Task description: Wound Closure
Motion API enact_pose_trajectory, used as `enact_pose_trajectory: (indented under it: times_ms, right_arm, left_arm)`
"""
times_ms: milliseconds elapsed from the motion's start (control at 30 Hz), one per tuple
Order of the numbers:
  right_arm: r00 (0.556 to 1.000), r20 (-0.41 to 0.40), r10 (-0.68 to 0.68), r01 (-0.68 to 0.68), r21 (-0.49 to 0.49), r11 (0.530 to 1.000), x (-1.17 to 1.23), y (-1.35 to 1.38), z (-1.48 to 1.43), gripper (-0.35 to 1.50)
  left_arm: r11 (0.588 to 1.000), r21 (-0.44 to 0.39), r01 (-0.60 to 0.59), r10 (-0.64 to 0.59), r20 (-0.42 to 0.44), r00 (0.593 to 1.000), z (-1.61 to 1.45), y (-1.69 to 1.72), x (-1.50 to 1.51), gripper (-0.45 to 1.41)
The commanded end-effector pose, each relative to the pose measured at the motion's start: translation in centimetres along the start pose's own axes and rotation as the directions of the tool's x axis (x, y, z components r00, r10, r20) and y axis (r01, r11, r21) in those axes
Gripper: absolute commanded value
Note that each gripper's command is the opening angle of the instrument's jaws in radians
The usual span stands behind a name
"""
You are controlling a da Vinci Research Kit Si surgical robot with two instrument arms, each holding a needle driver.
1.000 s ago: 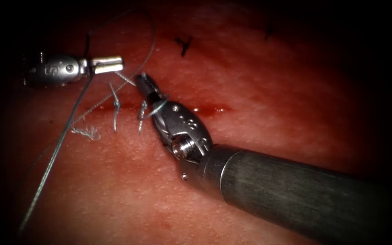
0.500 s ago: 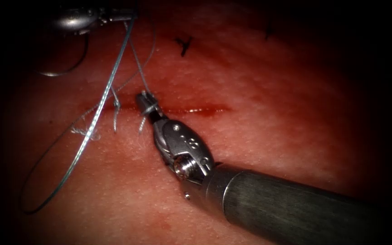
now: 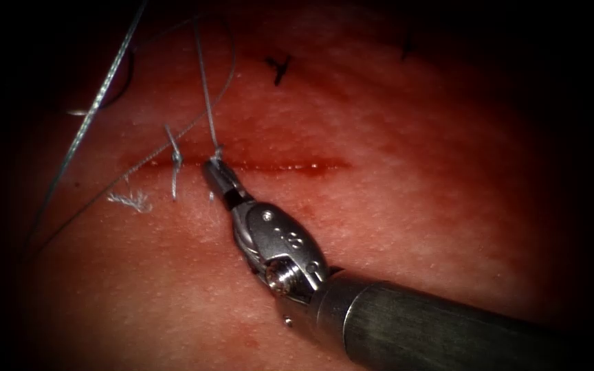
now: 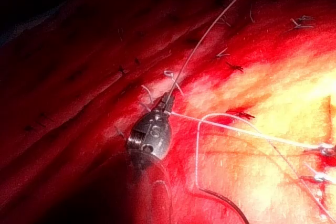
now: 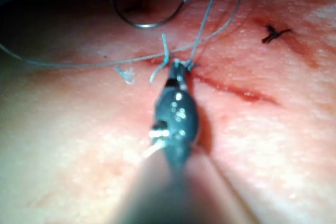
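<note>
Endoscope, right tool: it is coming in from the picture's right, its end effector pressed together on the thread right at the cut, beside a small knot.
Endoscope, thread: one strand is rising steeply from the knot toward the picture's top edge; another is running from the top edge down and to the left, and a thinner strand is curving across the tissue to the left of the tool.
Endoscope, stitch: a tied stitch is crossing the cut just left of the tool, with a frayed thread end lying on the tissue further left and below the cut.
Endoscope, needle: a dark curved arc is lying on the tissue well above and left of the cut, free of any tool; whether its tip is in the tissue cannot be told.
Endoscope, fluid: red fluid is glistening along the cut to the right of the tool.
Left wrist view, left tool: its end effector is pinching the thread, one strand going up and away, another stretching sideways across the tissue.
Right wrist view, right tool: the end effector is pinching the thread at the cut; the needle is lying on the tissue beyond it.
Left tool: its end effector is closed on the thread.
</note>
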Motion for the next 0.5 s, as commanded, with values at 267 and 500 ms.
enact_pose_trajectory:
  times_ms: [267, 500]
  right_arm:
    - [0.997, -0.007, -0.078, 0.078, 0.037, 0.996, -0.16, -0.07, -0.12, -0.35]
    - [0.994, -0.012, -0.110, 0.110, 0.057, 0.992, -0.27, -0.07, -0.27, -0.35]
  left_arm:
    - [0.995, 0.060, -0.079, 0.077, 0.028, 0.997, 0.19, -0.25, 0.00, -0.45]
    - [0.985, 0.087, -0.148, 0.143, 0.057, 0.988, 0.27, -0.23, -0.02, -0.45]
